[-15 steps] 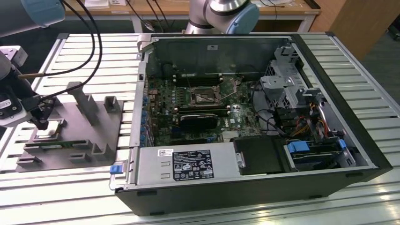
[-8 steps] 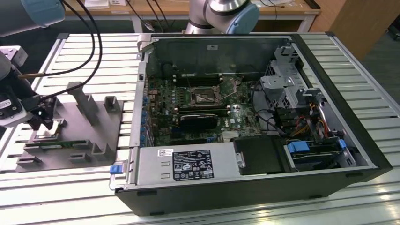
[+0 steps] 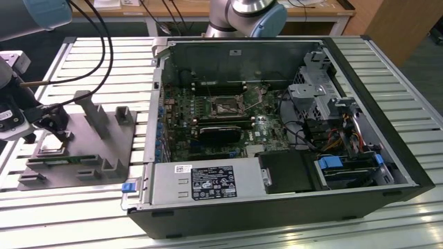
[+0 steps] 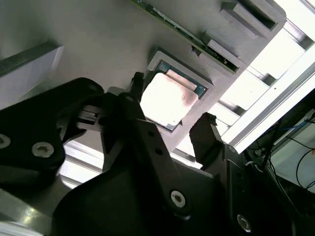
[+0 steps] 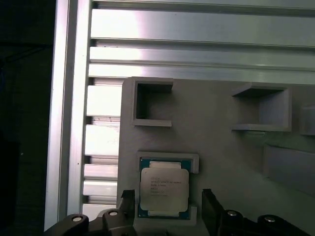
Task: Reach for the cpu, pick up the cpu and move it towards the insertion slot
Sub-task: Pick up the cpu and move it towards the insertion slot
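Table: a slatted aluminium table (image 3: 76,212) is seen beneath everything, its near edge bare.
Computer case: an opened black computer case (image 3: 277,215) is laid on its side at the centre and the exterior view's right, with a labelled silver box (image 3: 207,182) along its near side.
Fixture plate: a grey fixture plate (image 3: 114,150) with raised blocks is set on the table at the exterior view's left, just beside the case.
Cpu: the cpu (image 5: 164,187) is seated flat in a shallow framed nest on the fixture plate, silver top upward; it has not been lifted.
Gripper: the gripper (image 5: 166,206) is held low over the nest, at the left of the exterior view.
Jaws: they are spread, one dark finger (image 5: 127,204) on each side of the cpu; whether the chip is touched cannot be told.
Pockets: two square pockets (image 5: 152,103) are seen on the plate near the nest in the first wrist view.
Motherboard: a green motherboard (image 3: 183,104) is mounted inside the case.
Insertion slot: the insertion slot (image 3: 226,107) is found at the middle of the motherboard, well apart from the cpu and the gripper.
Cables: black cables (image 3: 104,46) are draped over the far left of the table.
Far edge: a grey and blue arm joint (image 3: 246,15) is seen beyond the case.
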`<state>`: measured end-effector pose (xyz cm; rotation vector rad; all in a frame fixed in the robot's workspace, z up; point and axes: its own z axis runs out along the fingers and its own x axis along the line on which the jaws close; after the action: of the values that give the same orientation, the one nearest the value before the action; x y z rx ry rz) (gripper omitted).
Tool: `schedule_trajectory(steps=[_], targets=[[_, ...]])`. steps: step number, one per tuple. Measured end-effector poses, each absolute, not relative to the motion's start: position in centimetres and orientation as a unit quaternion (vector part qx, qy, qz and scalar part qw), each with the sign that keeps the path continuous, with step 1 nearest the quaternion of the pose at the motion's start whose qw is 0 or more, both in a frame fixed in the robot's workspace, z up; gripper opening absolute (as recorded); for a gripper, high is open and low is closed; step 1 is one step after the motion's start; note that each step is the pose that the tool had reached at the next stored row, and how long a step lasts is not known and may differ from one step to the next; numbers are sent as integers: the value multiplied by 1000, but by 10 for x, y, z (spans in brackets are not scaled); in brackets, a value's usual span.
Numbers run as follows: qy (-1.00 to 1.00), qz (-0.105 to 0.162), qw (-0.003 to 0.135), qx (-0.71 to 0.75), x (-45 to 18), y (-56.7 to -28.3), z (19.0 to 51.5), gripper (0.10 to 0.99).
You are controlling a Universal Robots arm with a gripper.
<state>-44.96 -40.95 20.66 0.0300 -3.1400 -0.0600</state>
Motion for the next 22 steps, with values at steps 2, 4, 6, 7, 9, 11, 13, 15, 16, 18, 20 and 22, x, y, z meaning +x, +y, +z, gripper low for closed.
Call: schedule_trajectory(steps=[2, 4, 6, 7, 9, 11, 13, 15, 16, 18, 20, 22], targets=[[-1000, -19, 0, 10, -450, -410, 207, 706], [-1000, -19, 0, 10, -450, -410, 206, 706], [-1000, -19, 0, 10, -450, -410, 204, 706], [-1000, -19, 0, 10, -450, -410, 203, 706], [-1000, -19, 0, 10, -450, -410, 201, 706], [-1000, -19, 0, 11, -450, -410, 198, 706], [-1000, -19, 0, 12, -450, -410, 195, 706], [-1000, -19, 0, 13, -450, -409, 193, 706], [-1000, -19, 0, 13, -450, -409, 192, 706], [-1000, -19, 0, 13, -450, -409, 190, 706], [-1000, -19, 1, 13, -450, -408, 189, 706], [-1000, -19, 0, 13, -450, -407, 188, 706]])
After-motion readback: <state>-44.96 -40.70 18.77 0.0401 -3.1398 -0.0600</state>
